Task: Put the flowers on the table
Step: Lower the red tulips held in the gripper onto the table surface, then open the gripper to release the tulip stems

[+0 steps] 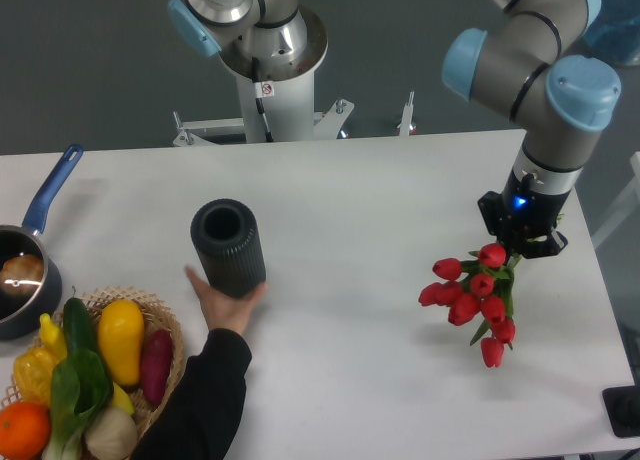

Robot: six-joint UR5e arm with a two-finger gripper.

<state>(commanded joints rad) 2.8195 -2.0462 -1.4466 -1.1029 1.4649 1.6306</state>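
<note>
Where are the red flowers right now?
The flowers are on the right side of the camera view, hanging from the gripper above the table, far from the dark vase.

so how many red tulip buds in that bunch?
About 9 visible red tulip buds, in one cluster hanging under the gripper, above the white table's right side. More may hide behind leaves.
</note>
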